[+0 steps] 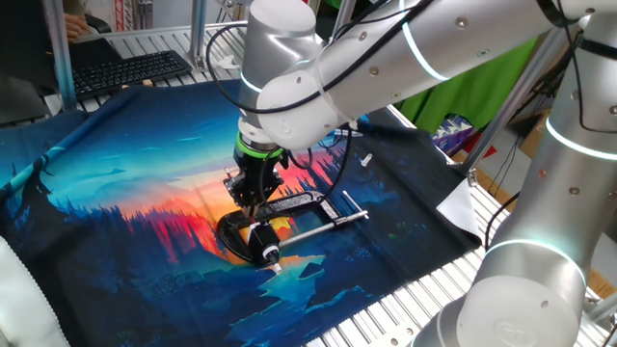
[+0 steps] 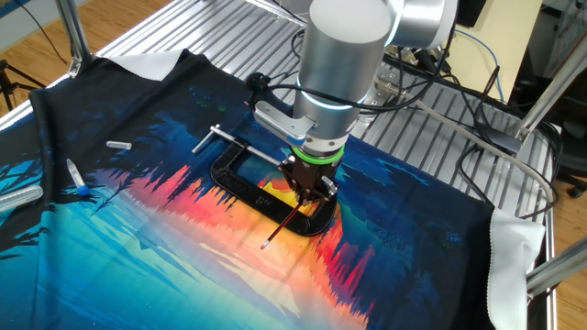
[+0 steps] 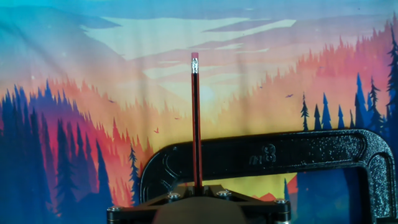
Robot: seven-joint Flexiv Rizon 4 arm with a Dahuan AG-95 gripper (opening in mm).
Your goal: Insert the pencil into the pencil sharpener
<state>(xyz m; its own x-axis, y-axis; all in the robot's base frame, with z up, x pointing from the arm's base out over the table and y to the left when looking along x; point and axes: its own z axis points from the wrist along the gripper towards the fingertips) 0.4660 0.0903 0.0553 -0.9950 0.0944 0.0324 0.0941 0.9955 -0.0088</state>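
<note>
My gripper is shut on the pencil, a thin dark stick reaching out to a pale end above the cloth. In the hand view the pencil runs straight up from between my fingers, crossing the clamp's frame, and ends in a silvery, pinkish tip. The gripper hangs over the black C-clamp. The pencil sharpener shows only as a small black block with a white ring at the clamp, right below the gripper. I cannot make it out in the other views.
A large black C-clamp with a silver screw rod lies on the printed cloth. A marker and a small white piece lie left. A keyboard sits beyond the cloth. Metal frame posts stand around.
</note>
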